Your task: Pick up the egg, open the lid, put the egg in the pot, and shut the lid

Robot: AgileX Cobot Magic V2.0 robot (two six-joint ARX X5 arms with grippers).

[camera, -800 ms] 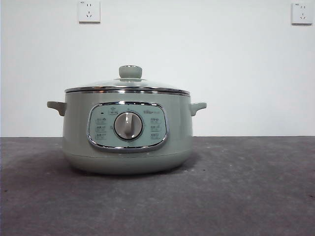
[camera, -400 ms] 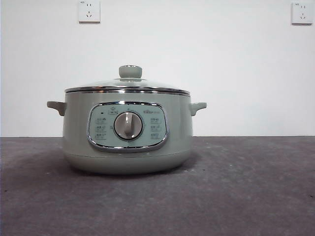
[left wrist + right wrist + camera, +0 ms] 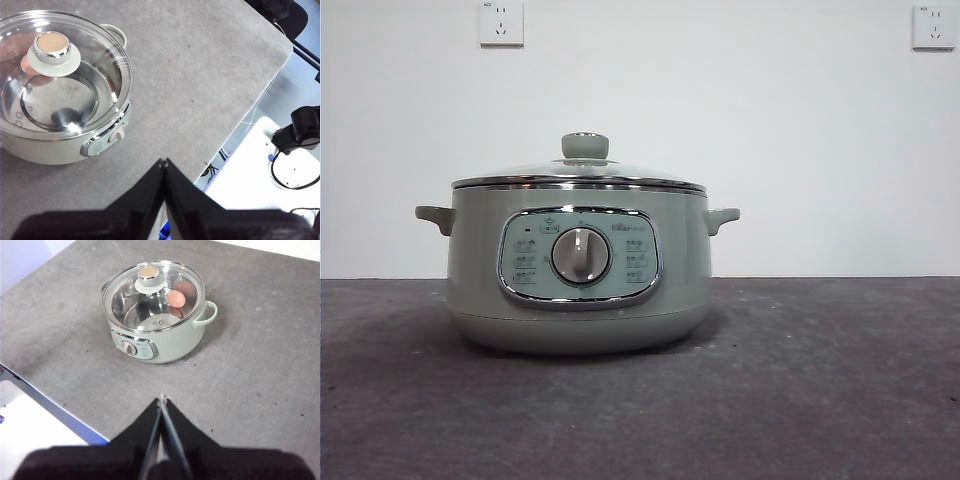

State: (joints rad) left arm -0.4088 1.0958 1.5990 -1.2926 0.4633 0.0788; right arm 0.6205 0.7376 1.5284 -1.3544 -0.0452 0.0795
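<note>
The pale sage-green pot (image 3: 480,250) stands on the grey table with its glass lid (image 3: 580,172) closed on it. In the right wrist view the reddish-brown egg (image 3: 176,298) lies inside the pot (image 3: 170,347), seen through the lid (image 3: 135,305). In the left wrist view the egg (image 3: 26,64) shows only as a reddish shape beside the knob, under the lid (image 3: 100,60). My left gripper (image 3: 164,162) is shut and empty, well back from the pot (image 3: 60,150). My right gripper (image 3: 161,399) is shut and empty, also well back. Neither arm shows in the front view.
Two wall sockets (image 3: 501,22) (image 3: 932,26) sit high on the white wall behind. The table's edge (image 3: 240,125) runs close to my left gripper, with a white stand and a black device (image 3: 300,132) beyond it. Another table edge (image 3: 50,405) lies near my right gripper.
</note>
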